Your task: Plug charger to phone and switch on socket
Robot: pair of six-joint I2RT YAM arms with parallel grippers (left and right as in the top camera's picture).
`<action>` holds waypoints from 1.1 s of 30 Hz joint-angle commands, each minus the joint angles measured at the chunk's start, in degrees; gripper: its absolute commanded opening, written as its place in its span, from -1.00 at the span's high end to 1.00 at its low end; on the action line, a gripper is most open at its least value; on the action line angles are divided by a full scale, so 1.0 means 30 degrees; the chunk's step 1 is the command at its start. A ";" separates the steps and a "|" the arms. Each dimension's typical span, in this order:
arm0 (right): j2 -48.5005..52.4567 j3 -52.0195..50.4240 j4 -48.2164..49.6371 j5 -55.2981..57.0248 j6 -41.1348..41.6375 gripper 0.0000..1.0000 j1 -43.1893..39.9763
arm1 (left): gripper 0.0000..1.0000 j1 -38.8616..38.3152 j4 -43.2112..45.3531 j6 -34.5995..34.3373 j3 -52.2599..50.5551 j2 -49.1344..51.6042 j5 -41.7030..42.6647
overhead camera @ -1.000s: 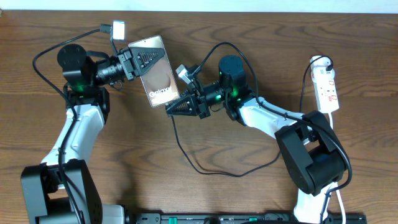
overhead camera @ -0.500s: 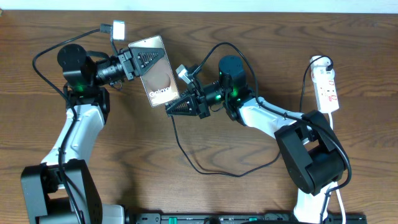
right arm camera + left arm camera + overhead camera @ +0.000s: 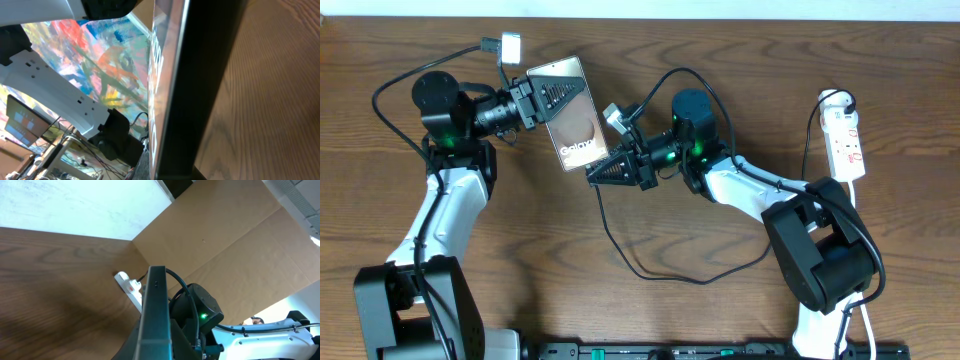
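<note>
My left gripper (image 3: 546,98) is shut on the upper end of the phone (image 3: 575,122), holding it off the table with the brown "Galaxy" face up. In the left wrist view the phone (image 3: 156,305) shows edge-on. My right gripper (image 3: 595,174) is shut, its tips right at the phone's lower edge. The charger's thin black cable (image 3: 616,246) leaves those tips and loops over the table toward the right. The connector tip itself is hidden. The phone's dark edge (image 3: 200,90) runs down the middle of the right wrist view. The socket (image 3: 846,140) lies at the far right and also shows as the white socket (image 3: 129,286) in the left wrist view.
The socket's white cord (image 3: 857,200) runs down past the right arm's base (image 3: 820,255). A black rail (image 3: 720,352) lines the table's front edge. A cardboard wall (image 3: 225,245) stands at the table's right end.
</note>
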 commanded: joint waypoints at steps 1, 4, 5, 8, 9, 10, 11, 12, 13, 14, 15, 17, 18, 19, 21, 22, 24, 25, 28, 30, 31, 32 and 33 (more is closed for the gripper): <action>-0.0211 0.0503 0.0423 0.1071 0.0087 0.98 -0.0087 | 0.85 -0.0379 0.0058 0.0670 0.0109 -0.0036 0.0532; -0.0211 0.0503 0.0539 0.1071 0.0095 0.98 -0.0095 | 0.85 -0.0379 0.0051 0.0670 0.0109 -0.0036 0.0539; -0.0211 0.0503 0.0685 0.1056 0.0124 0.98 -0.0102 | 0.85 -0.0379 0.0051 0.0670 0.0109 -0.0036 0.0546; -0.0211 0.0503 0.0874 0.1064 0.0270 0.98 -0.0102 | 0.85 -0.0379 0.0051 0.0670 0.0109 -0.0036 0.0539; -0.0211 0.0503 0.0918 0.1064 0.0313 0.98 -0.0102 | 0.85 -0.0379 0.0051 0.0670 0.0109 -0.0036 0.0546; -0.0211 0.0503 0.0918 0.1064 0.0306 0.97 -0.0102 | 0.85 -0.0379 0.0058 0.0670 0.0109 -0.0036 0.0546; -0.0211 0.0503 0.0918 0.1064 0.0313 0.98 -0.0102 | 0.85 -0.0379 0.0051 0.0670 0.0109 -0.0036 0.0546; -0.0211 0.0503 0.0918 0.1064 0.0306 0.98 -0.0102 | 0.85 -0.0379 0.0051 0.0670 0.0109 -0.0036 0.0554; -0.0211 0.0503 0.0925 0.1064 0.0306 0.98 -0.0102 | 0.85 -0.0379 0.0051 0.0670 0.0109 -0.0036 0.0554; -0.0211 0.0503 0.0984 0.1064 0.0313 0.98 -0.0102 | 0.85 -0.0379 0.0051 0.0670 0.0109 -0.0036 0.0568; -0.0211 0.0503 0.0998 0.1064 0.0313 0.98 -0.0102 | 0.85 -0.0379 0.0051 0.0685 0.0109 -0.0036 0.0758; -0.0211 0.0503 0.1239 0.1056 0.0488 0.98 -0.0102 | 0.85 -0.0379 0.0051 0.0831 0.0109 -0.0036 0.0962; -0.0211 0.0503 0.1355 0.1049 0.0605 0.98 -0.0102 | 0.85 -0.0379 0.0051 0.0831 0.0109 -0.0036 0.0962; -0.0211 0.0503 0.1355 0.1042 0.0605 0.98 -0.0095 | 0.85 -0.0379 0.0051 0.0831 0.0109 -0.0036 0.0925; -0.0211 0.0503 0.1348 0.0969 0.0612 0.98 -0.0102 | 0.85 -0.0379 0.0124 0.0823 0.0109 -0.0036 0.0903; -0.0211 0.0503 0.1341 0.0918 0.0605 0.98 -0.0102 | 0.85 -0.0379 0.0131 0.0831 0.0109 -0.0036 0.0896; -0.0211 0.0503 0.1333 0.0911 0.0605 0.98 -0.0095 | 0.86 -0.0379 0.0131 0.0831 0.0109 -0.0036 0.0787; -0.0211 0.0503 0.1341 0.0911 0.0597 0.98 -0.0095 | 0.85 -0.0379 0.0138 0.0831 0.0109 -0.0036 0.0707; -0.0211 0.0503 0.1333 0.0903 0.0605 0.98 -0.0095 | 0.85 -0.0379 0.0160 0.0831 0.0109 -0.0036 0.0532; -0.0211 0.0503 0.1333 0.0852 0.0605 0.98 -0.0095 | 0.85 -0.0379 0.0197 0.0831 0.0109 -0.0036 0.0539; -0.0211 0.0503 0.1333 0.0838 0.0605 0.98 -0.0095 | 0.85 -0.0379 0.0197 0.0845 0.0109 -0.0036 0.0532; -0.0211 0.0503 0.1333 0.0838 0.0605 0.98 -0.0095 | 0.85 -0.0379 0.0197 0.0896 0.0109 -0.0036 0.0539; -0.0211 0.0503 0.1333 0.0838 0.0605 0.98 -0.0095 | 0.85 -0.0372 0.0197 0.0903 0.0109 -0.0036 0.0532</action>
